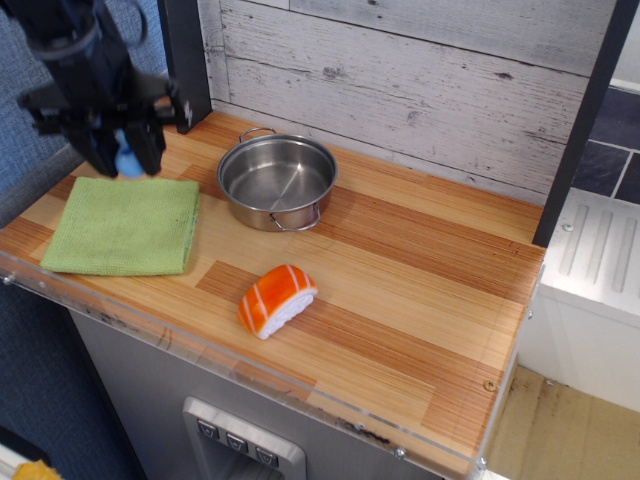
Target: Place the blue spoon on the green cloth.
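Light-blue, blurred blue spoon [128,160]

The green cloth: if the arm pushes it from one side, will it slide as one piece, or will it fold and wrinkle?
The green cloth looks soft, woven and folded in layers, so it would probably bunch or wrinkle rather than slide stiffly. It lies flat on the smooth wooden counter, so a low push might also shift it a little. It seems light and unlikely to tip or roll.
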Tool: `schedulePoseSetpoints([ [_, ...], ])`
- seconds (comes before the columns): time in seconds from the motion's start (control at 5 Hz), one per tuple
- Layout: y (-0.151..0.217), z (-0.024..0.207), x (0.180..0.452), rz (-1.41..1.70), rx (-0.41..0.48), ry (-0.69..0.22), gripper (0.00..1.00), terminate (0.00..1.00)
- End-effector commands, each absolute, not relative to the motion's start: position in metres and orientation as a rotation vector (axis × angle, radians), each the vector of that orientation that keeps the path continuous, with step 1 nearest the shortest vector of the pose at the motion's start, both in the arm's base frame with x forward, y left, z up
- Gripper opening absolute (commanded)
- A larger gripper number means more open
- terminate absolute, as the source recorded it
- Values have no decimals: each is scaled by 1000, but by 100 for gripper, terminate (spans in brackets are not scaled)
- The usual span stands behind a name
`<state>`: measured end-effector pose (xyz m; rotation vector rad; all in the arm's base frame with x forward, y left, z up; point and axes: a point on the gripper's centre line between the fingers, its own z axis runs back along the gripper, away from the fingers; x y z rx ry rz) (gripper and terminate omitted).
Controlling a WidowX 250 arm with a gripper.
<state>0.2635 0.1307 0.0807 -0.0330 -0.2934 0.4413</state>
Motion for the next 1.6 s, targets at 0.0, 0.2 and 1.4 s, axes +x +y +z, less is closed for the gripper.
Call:
schedulePoseSetpoints([
  [0.0, 151, 51, 266, 426, -8, -299, 0, 0],
  [0.2, 153, 41, 266, 408, -11, -279, 0, 0],
  [1.4, 148, 57, 271, 408, -50, -256, 100, 0],
])
